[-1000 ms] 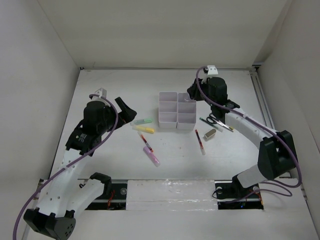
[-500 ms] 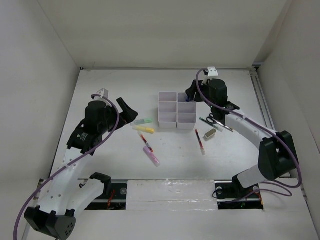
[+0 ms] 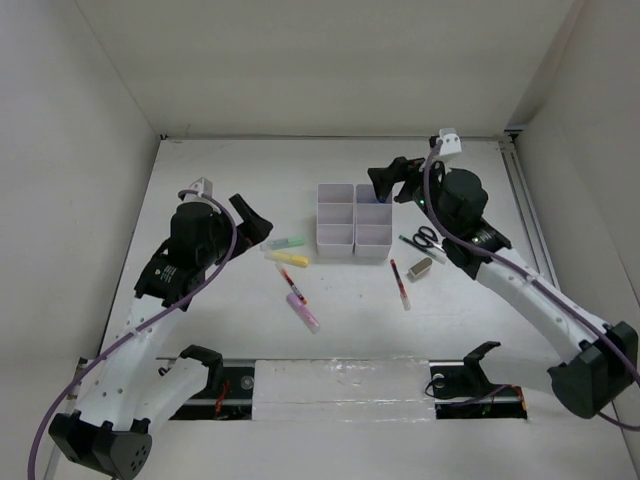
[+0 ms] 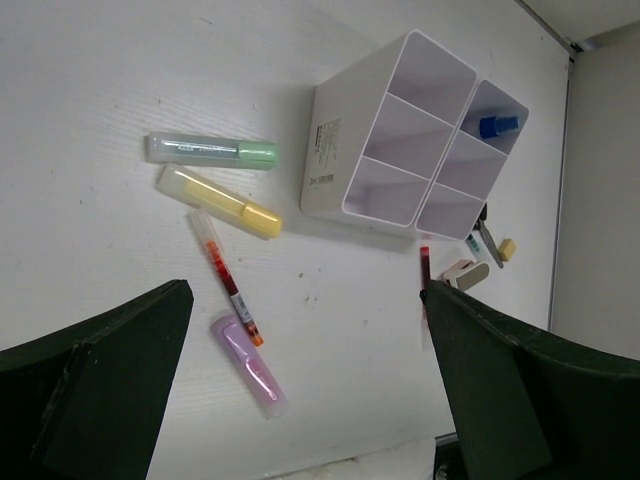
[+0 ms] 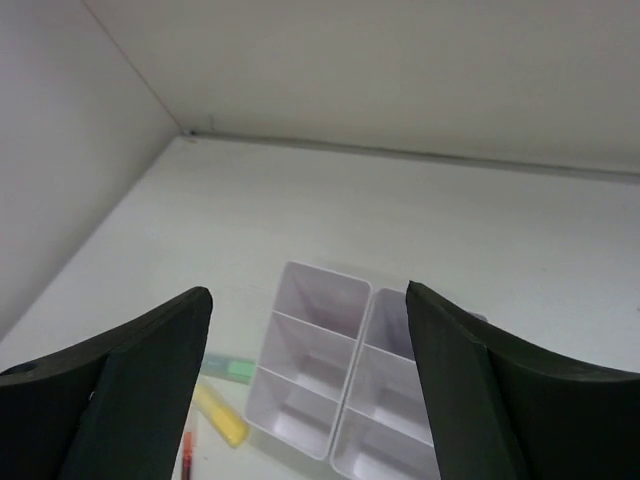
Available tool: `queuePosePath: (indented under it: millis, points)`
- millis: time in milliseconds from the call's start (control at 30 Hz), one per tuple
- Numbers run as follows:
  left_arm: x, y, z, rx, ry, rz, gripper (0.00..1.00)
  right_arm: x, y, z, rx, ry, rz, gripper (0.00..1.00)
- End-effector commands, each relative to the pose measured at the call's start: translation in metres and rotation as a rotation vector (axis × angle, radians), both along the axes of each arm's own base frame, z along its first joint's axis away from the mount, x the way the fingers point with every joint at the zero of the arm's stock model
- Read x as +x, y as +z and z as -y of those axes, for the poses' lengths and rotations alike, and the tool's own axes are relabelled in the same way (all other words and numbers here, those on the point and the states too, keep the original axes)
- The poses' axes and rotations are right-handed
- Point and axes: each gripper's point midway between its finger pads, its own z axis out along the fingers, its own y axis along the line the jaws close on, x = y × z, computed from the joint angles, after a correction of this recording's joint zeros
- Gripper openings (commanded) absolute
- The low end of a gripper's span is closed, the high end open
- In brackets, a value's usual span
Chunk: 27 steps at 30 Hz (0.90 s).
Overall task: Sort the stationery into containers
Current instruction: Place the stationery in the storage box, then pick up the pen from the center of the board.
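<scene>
White plastic organiser tray (image 4: 325,150) stands near the middle of the table (image 3: 230,170), two compartments wide and three deep. The blue piece (image 4: 497,125) lies in its far right compartment.

My left gripper (image 4: 305,290) hangs above the table to the left of the tray, its fingers spread wide with nothing between them. Below it lie the green highlighter (image 4: 212,151) and the yellow highlighter (image 4: 220,201), side by side and just apart. Nearer my base, a thin red pen (image 4: 228,280) has its end touching the pink highlighter (image 4: 250,362).

My right gripper (image 5: 308,293) hovers over the far right corner of the tray, also wide open and holding nothing.

To the right of the tray, the black-handled scissors (image 3: 428,238) rest on the table. The beige eraser block (image 3: 421,267) is just in front of them, and a second red pen (image 3: 400,284) lies beside the eraser.
</scene>
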Motion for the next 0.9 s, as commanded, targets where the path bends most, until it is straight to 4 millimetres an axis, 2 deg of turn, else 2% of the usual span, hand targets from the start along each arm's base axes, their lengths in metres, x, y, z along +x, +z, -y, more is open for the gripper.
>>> queuePosePath:
  millis: [0, 33, 67, 133, 167, 200, 233, 333, 367, 433, 500, 567, 600, 633, 700, 733, 800, 867]
  points:
    - [0.004, 0.0, -0.005, -0.016, 0.055, 0.002, 1.0, -0.023, 0.037, 0.016, 0.046, -0.077, 0.077, 0.85]
    - [0.003, -0.003, -0.007, -0.011, 0.064, 0.003, 1.0, -0.025, 0.037, 0.021, 0.065, -0.096, 0.061, 0.96]
    - [0.004, -0.002, -0.008, -0.017, 0.079, 0.001, 1.0, -0.028, 0.028, 0.027, 0.06, -0.125, 0.017, 1.0]
    - [0.002, -0.011, -0.013, -0.03, 0.122, -0.025, 1.0, -0.038, 0.029, 0.028, 0.1, -0.11, -0.025, 1.0]
    - [0.0, -0.005, -0.015, -0.034, 0.129, -0.002, 1.0, -0.042, 0.019, 0.03, 0.086, -0.099, -0.069, 1.0]
    - [-0.002, -0.008, -0.016, -0.033, 0.13, -0.004, 1.0, -0.049, 0.018, 0.026, 0.081, -0.053, -0.08, 1.0]
    - [-0.002, -0.009, -0.016, -0.044, 0.134, 0.003, 1.0, -0.054, 0.02, 0.032, 0.101, -0.053, -0.085, 1.0]
    - [-0.008, 0.009, -0.02, -0.07, 0.143, 0.081, 1.0, -0.07, 0.018, 0.03, 0.156, 0.029, -0.107, 1.0]
    - [-0.011, 0.008, -0.021, -0.073, 0.143, 0.09, 1.0, -0.079, 0.016, 0.03, 0.159, 0.067, -0.106, 1.0]
    - [-0.018, 0.022, -0.028, -0.064, 0.152, 0.157, 1.0, -0.093, 0.016, 0.022, 0.185, 0.165, -0.122, 1.0]
    - [-0.021, 0.024, -0.034, -0.042, 0.165, 0.187, 1.0, -0.104, 0.012, 0.023, 0.206, 0.179, -0.147, 1.0]
    - [-0.026, 0.012, -0.039, -0.013, 0.169, 0.153, 1.0, -0.109, 0.01, 0.026, 0.21, 0.149, -0.162, 1.0]
    - [-0.026, 0.016, -0.039, -0.016, 0.169, 0.161, 1.0, -0.114, 0.012, 0.029, 0.218, 0.138, -0.165, 1.0]
    - [-0.026, 0.014, -0.036, -0.011, 0.151, 0.153, 1.0, -0.118, 0.002, 0.031, 0.201, 0.123, -0.201, 1.0]
    - [-0.025, 0.006, -0.035, -0.005, 0.155, 0.117, 1.0, -0.124, 0.006, 0.032, 0.194, 0.099, -0.203, 1.0]
    - [-0.024, 0.001, -0.035, 0.005, 0.154, 0.093, 1.0, -0.127, -0.001, 0.032, 0.162, 0.099, -0.218, 1.0]
    - [-0.017, -0.017, -0.032, 0.016, 0.164, 0.015, 1.0, -0.137, 0.005, 0.024, 0.137, 0.155, -0.188, 1.0]
    - [-0.013, -0.04, -0.025, 0.028, 0.144, -0.08, 1.0, -0.141, -0.004, 0.015, 0.065, 0.205, -0.185, 1.0]
